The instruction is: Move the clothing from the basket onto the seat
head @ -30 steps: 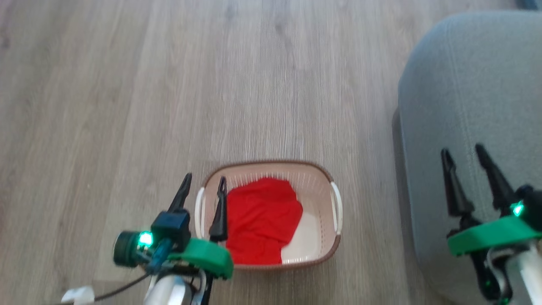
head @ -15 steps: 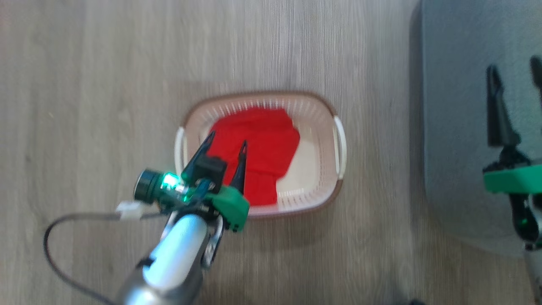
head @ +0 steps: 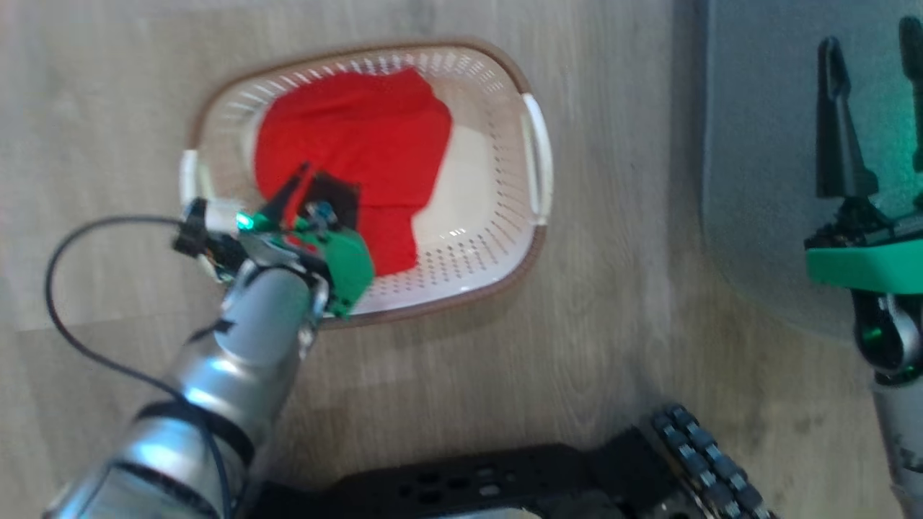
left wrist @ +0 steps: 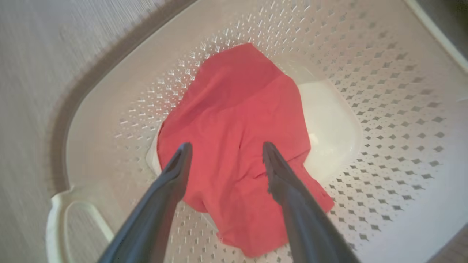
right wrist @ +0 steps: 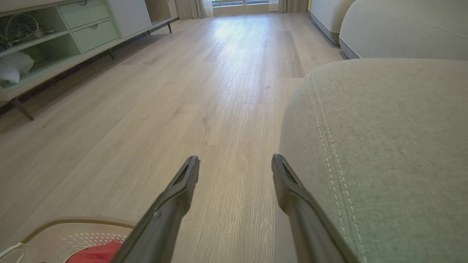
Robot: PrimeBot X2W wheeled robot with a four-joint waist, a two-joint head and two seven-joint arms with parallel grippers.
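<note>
Wood-plank floor (right wrist: pixel 219 91) is recorded, with a cabinet (right wrist: pixel 55 44) along one side. The grey seat (right wrist: pixel 395 146) is noted near the floor-standing basket (head: pixel 497 238), in which the red clothing (head: pixel 360 137) lies. The left end effector (left wrist: pixel 226 146) is held wide apart over the clothing, empty; the right end effector (right wrist: pixel 236 160) is likewise wide and empty, by the seat edge.

The basket (head: pixel 476 249) stands on the floor (head: pixel 620 303), with the seat (head: pixel 757 180) to its right, apart from it. The clothing (head: pixel 360 130) lies in the basket, on the left part of its bottom. The left gripper (left wrist: pixel 225 146) hangs inside the basket over the clothing's near part, jaws spread. The right gripper (head: pixel 869 36) hangs over the seat's left edge.
</note>
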